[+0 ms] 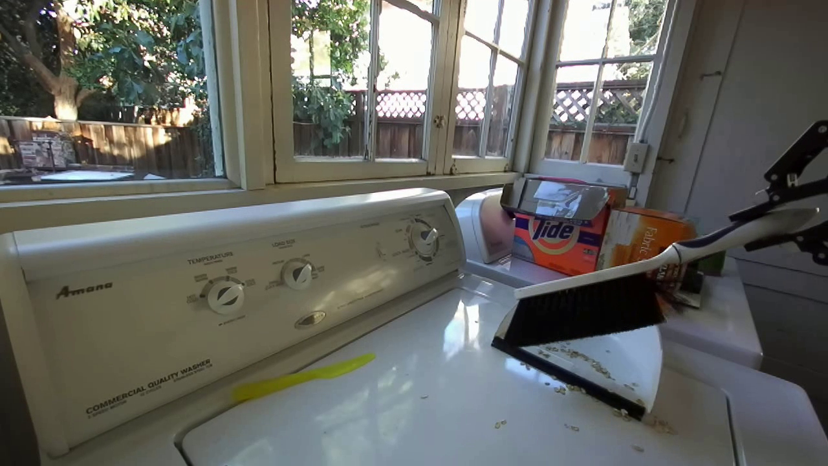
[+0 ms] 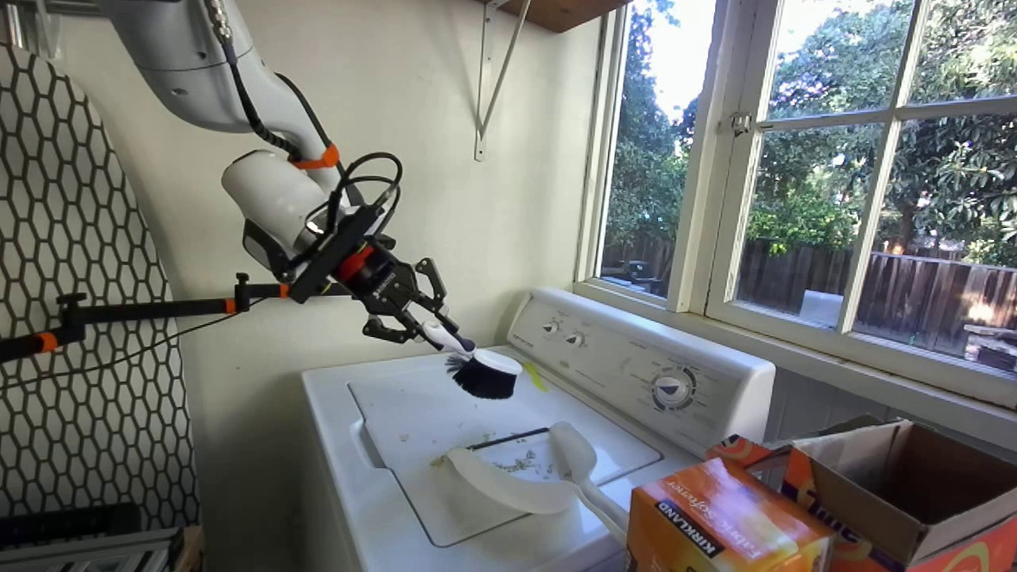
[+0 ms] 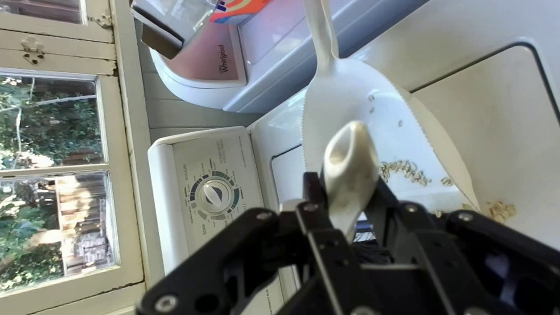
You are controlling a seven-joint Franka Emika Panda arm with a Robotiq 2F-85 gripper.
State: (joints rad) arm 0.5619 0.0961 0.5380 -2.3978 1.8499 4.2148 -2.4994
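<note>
Since the brush (image 2: pixel 486 375) looks light, with a stiff, perhaps slippery handle (image 3: pixel 350 192) and springy bristles (image 1: pixel 585 316), the thick part of the handle seems the surest hold; the gripper (image 2: pixel 448 337) pinches that handle between its jaws, the brush hanging above the washer lid (image 1: pixel 388 424) near the dustpan (image 3: pixel 343 94); the arm (image 2: pixel 199 63) slants down from above, its wrist (image 2: pixel 274 199) tilted, fingers (image 3: pixel 311 186) pointing toward the lid.
</note>
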